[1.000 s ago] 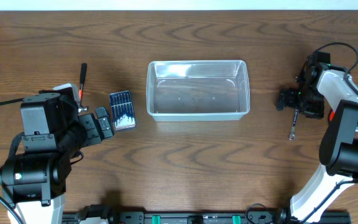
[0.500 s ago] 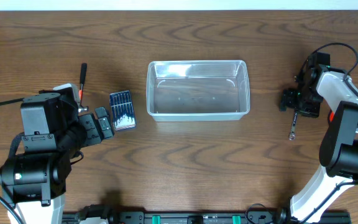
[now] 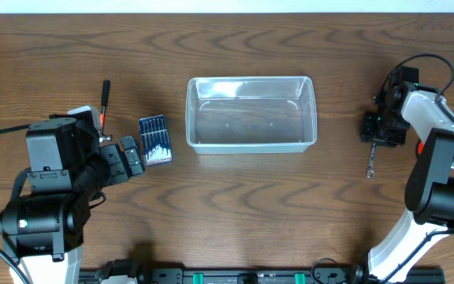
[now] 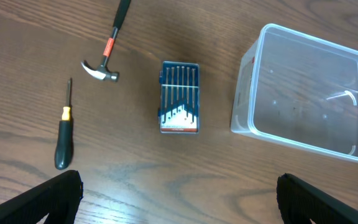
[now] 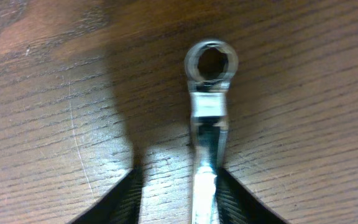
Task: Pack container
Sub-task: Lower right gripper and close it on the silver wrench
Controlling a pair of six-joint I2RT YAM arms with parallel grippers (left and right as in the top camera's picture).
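The container [image 3: 251, 80] is a clear rectangular bin standing empty at the table's middle; its left wall [image 4: 244, 87] shows in the left wrist view. A metal wrench [image 3: 371, 163] lies on the wood at the far right. My right gripper [image 3: 377, 132] is down over its upper end. In the right wrist view the wrench [image 5: 209, 118] lies between the jaws of the right gripper [image 5: 176, 186], against the right finger, with a gap to the left finger. My left gripper [image 3: 136, 155] hangs wide open left of the bin, with nothing between the fingers of the left gripper [image 4: 179, 185].
A small blue case of screwdriver bits [image 3: 154, 139] lies just left of the bin, also seen as the blue case [image 4: 179, 96]. A hammer [image 4: 107, 53] and a black-handled screwdriver [image 4: 64, 134] lie further left. The hammer [image 3: 104, 102] shows beside the left arm.
My right gripper's jaws have narrowed around the wrench over the last second. The left arm and all other objects have stayed put.
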